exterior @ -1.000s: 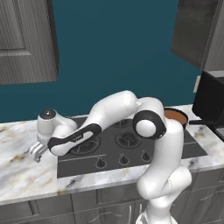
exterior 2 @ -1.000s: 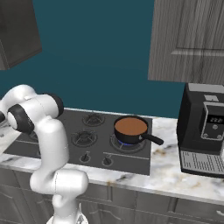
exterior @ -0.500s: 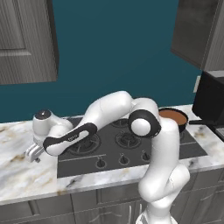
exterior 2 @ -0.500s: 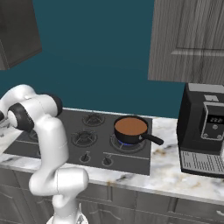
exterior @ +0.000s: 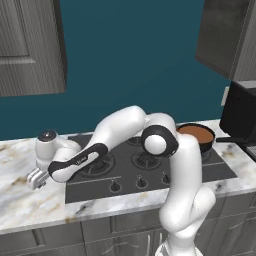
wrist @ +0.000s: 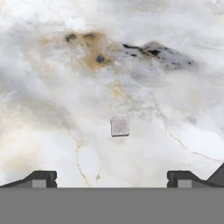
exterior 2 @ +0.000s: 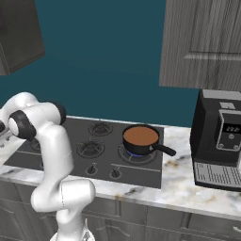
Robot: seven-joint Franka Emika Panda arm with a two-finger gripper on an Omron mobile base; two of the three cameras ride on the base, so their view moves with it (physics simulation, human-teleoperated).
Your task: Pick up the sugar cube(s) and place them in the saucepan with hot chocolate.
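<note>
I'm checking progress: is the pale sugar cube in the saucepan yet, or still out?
Out. The pale greyish-white sugar cube lies on the marble counter, ahead of the open gripper.

A black gas cooktop point(exterior 2: 89, 150) is set into the marble counter point(exterior: 30, 205). A dark coffee machine point(exterior 2: 219, 141) stands right of the cooktop, with grey wall cabinets point(exterior 2: 202, 44) above it.

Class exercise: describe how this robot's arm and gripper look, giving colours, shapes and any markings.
The arm is glossy white, built of rounded tubular links with dark joint bands and round white caps. Its forearm carries a black band with small pale lettering. The gripper has two small dark, blocky fingertips.
</note>
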